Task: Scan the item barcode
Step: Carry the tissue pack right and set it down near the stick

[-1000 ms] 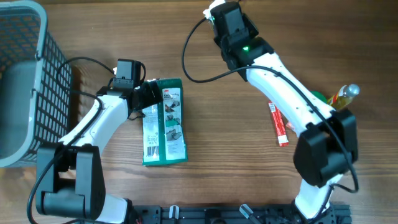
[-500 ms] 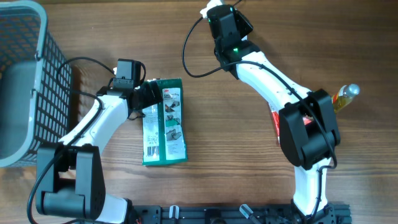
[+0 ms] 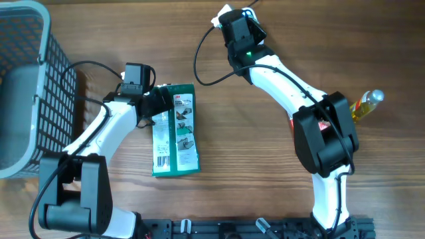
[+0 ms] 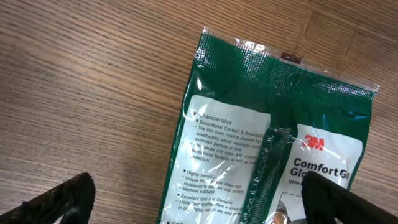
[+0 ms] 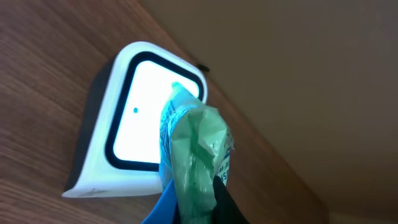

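A crumpled light green packet is pinched in my right gripper, which is shut on it. The packet stands right in front of the lit window of the white barcode scanner. From overhead, the right gripper is at the table's far edge beside the scanner; the packet is hidden there. My left gripper is open, its fingers wide apart over a flat dark green glove pack. That pack lies left of centre with the left gripper at its upper left corner.
A grey wire basket fills the left edge of the table. A bottle with a yellow-green body lies at the right, beside the right arm's elbow. A black cable loops across the wood near the right arm.
The right arm's elbow has swung left and the right gripper has shifted slightly left at the scanner. The left arm and the glove pack have not moved.
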`<action>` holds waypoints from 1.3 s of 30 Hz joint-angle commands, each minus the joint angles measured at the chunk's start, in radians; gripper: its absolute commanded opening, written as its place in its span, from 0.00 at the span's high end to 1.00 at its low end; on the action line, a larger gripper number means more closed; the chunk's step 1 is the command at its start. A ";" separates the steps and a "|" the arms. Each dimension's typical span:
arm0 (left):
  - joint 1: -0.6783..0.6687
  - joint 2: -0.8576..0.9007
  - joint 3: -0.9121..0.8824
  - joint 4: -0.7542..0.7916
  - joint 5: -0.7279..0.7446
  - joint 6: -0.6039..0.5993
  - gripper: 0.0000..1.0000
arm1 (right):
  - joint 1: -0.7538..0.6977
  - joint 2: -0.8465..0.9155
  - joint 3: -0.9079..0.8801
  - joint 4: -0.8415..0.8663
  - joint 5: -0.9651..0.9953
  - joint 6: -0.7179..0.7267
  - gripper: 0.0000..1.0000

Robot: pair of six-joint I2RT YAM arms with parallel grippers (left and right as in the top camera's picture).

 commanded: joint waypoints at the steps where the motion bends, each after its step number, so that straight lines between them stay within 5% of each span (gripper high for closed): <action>1: 0.002 -0.019 -0.008 0.003 -0.013 0.012 0.00 | -0.002 0.026 -0.001 -0.027 -0.082 0.095 0.90; 6: 0.002 -0.019 -0.008 0.003 -0.013 0.012 0.00 | -0.002 -0.002 -0.001 -0.042 -0.037 0.102 0.96; 12: 0.002 -0.019 -0.008 0.003 -0.013 0.012 0.00 | -0.004 -0.241 -0.001 -0.226 -0.077 0.189 0.96; 18: 0.002 -0.019 -0.008 0.003 -0.013 0.012 0.00 | -0.064 -0.379 -0.001 -0.742 -0.552 0.284 0.96; 22: 0.002 -0.019 -0.008 0.003 -0.013 0.012 0.00 | -0.114 -0.365 -0.111 -0.915 -0.796 0.311 0.96; 28: 0.002 -0.019 -0.008 0.003 -0.013 0.012 0.00 | -0.124 -0.365 -0.325 -0.856 -0.521 0.379 0.89; 29: 0.002 -0.019 -0.008 0.003 -0.013 0.012 0.00 | -0.124 -0.365 -0.348 -0.826 -0.471 0.405 0.77; 30: 0.002 -0.019 -0.008 0.003 -0.013 0.012 0.00 | -0.124 -0.365 -0.359 -0.805 -0.444 0.422 0.49; 33: 0.002 -0.019 -0.008 0.003 -0.013 0.012 0.00 | -0.124 -0.365 -0.365 -0.724 -0.436 0.505 0.32; 37: 0.002 -0.019 -0.008 0.003 -0.013 0.012 0.00 | -0.123 -0.365 -0.365 -0.564 -0.440 0.744 0.30; 39: 0.002 -0.019 -0.008 0.003 -0.013 0.012 0.00 | -0.123 -0.364 -0.365 -0.500 -0.536 0.914 0.43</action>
